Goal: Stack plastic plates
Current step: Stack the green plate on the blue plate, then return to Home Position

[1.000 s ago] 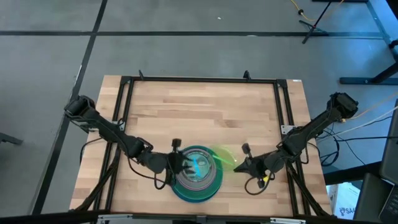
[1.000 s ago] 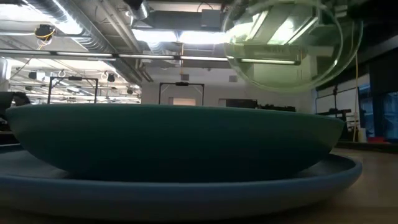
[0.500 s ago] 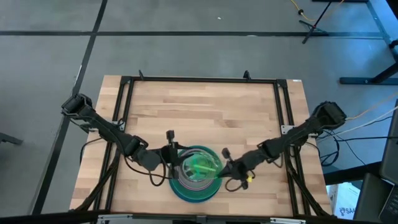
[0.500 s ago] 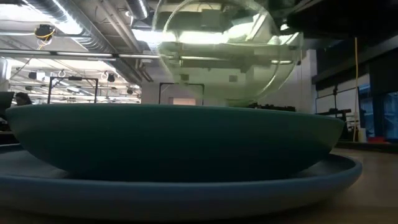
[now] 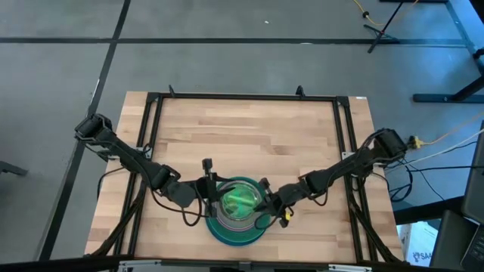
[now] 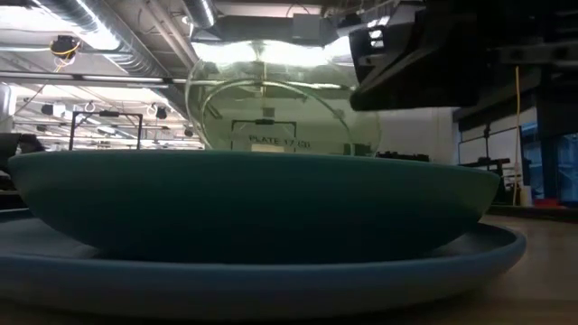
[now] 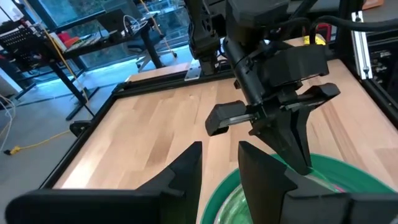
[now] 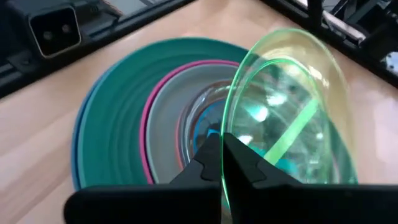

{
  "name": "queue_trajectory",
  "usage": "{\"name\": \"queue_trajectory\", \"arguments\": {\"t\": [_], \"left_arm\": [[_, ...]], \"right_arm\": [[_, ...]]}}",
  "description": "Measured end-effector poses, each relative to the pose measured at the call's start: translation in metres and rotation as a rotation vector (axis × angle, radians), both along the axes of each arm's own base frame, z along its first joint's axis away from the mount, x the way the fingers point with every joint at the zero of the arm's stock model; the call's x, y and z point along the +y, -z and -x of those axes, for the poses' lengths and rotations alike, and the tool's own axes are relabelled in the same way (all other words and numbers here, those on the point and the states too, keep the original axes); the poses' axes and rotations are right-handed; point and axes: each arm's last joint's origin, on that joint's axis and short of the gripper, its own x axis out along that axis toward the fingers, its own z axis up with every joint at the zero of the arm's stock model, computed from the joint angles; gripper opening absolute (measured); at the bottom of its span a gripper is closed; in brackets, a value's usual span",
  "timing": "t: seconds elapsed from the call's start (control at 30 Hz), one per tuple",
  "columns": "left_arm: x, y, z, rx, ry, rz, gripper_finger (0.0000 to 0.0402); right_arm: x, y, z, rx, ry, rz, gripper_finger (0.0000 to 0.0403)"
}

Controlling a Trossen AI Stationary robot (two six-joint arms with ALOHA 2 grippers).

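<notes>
Stack of plastic plates [image 5: 236, 217] is sitting near the front edge of the wooden desk [image 5: 249, 136], roughly centred between the two arms. Blue plate [image 6: 271, 275] is lying at the bottom, with the large green plate [image 6: 253, 203] resting in it; right wrist view is showing a magenta rim [image 8: 148, 124] and a pale teal plate [image 8: 171, 124] nested inside, with smaller translucent ones at the centre.

Right gripper [image 5: 266, 204] is reaching in from the right side of the stack, jaws pinching the rim of the lime plate [image 8: 289, 106]. Lime plate is hanging tilted over the middle of the stack; whether its low edge is touching the plates beneath cannot be told.

Left gripper [image 5: 206, 198] is hovering just beside the left rim of the stack. Its jaws are standing slightly apart and holding nothing, with desk showing between them in the left wrist view.
</notes>
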Motion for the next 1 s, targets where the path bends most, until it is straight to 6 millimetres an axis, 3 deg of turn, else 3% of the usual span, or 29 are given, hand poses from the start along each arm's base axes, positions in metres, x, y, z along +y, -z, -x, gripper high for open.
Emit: {"name": "queue_trajectory", "arguments": {"t": [0.23,0.57,0.73,1.0], "left_arm": [[0.000,0.000,0.000,0.004,0.000,-0.001,0.0098],[0.000,0.001,0.000,0.004,-0.001,0.002,0.0098],[0.000,0.001,0.000,0.011,0.001,-0.004,0.0098],[0.001,0.009,0.004,0.085,0.004,-0.003,0.0098]], "right_arm": [[-0.001,0.004,0.001,0.038,0.013,-0.006,0.0006],[0.000,0.003,0.001,0.030,0.013,-0.013,0.0090],[0.001,0.003,0.001,0.036,0.013,-0.010,0.0102],[-0.006,-0.033,0.013,0.255,0.105,0.023,0.0103]]}}
